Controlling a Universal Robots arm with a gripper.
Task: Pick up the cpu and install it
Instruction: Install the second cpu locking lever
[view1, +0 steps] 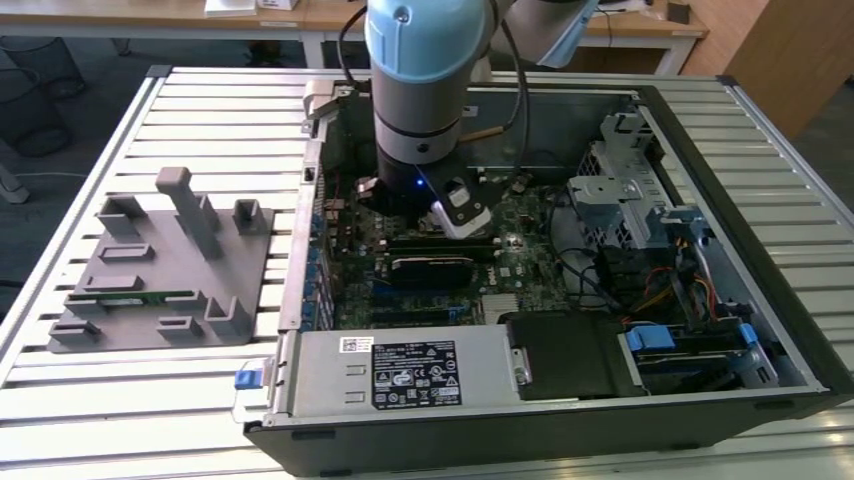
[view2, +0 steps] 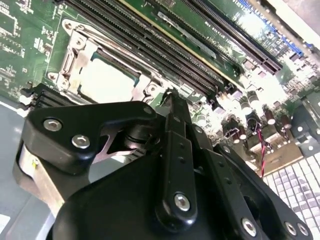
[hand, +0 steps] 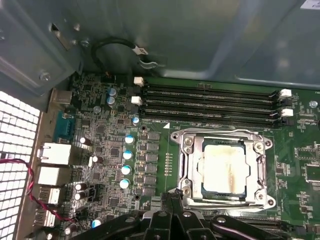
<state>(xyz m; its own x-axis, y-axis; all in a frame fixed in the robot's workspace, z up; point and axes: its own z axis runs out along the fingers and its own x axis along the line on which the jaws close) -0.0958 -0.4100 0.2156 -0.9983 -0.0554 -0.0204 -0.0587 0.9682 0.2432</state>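
Your arm (view1: 420, 90) comes straight down from the top middle of the exterior view into the open computer case (view1: 747, 190), wrist low over the motherboard (view1: 534, 235). The tool (hand: 175, 197) sits just off the near edge of the socket (hand: 187, 150) in the first wrist view, fingers (hand: 174, 202) pinched together with nothing between them, so it's clenched on air. The cpu (hand: 223, 167) is already lying flat in the socket's metal frame, right of centre in that view; you can see it pale and washed out in the second wrist view (view2: 107, 82) too, upper left. The grey fixture tray (view1: 160, 270) sits on the slatted surface (view1: 80, 160) at the exterior view's left.
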